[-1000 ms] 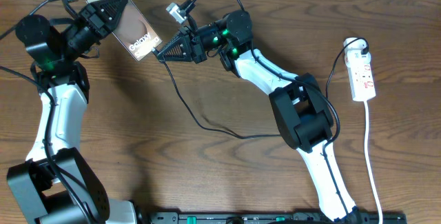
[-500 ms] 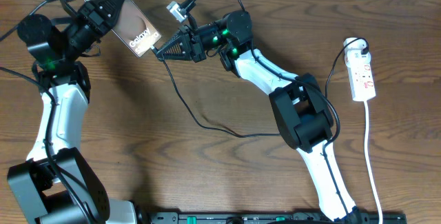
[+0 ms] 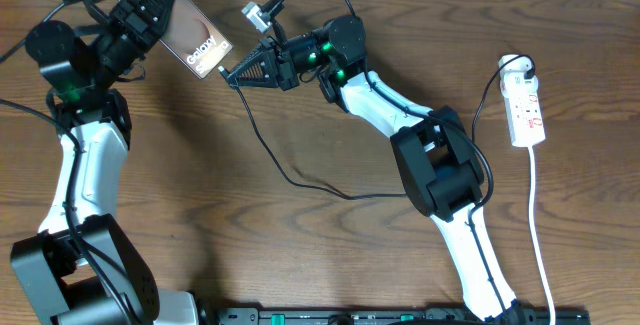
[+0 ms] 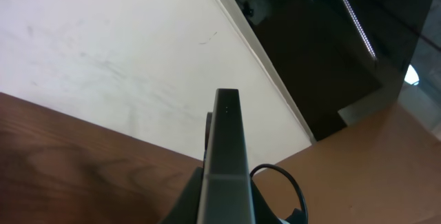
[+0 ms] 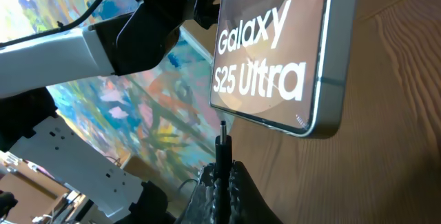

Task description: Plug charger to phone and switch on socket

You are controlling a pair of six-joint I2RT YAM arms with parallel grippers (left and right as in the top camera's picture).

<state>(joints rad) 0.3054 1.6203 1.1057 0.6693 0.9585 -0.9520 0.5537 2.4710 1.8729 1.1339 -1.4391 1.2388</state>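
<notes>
Phone is gripped tight by the left end effector, up off the tabletop. The right end effector pinches the charger, whose tip pokes out ahead, just beside the phone's bottom edge.

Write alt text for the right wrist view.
The right gripper holds the charger with its plug tip just below the bottom edge of the phone, not yet inserted. The phone's screen reads "Galaxy S25 Ultra".

overhead straight down on whole table, wrist views close, both sharing the phone
</notes>
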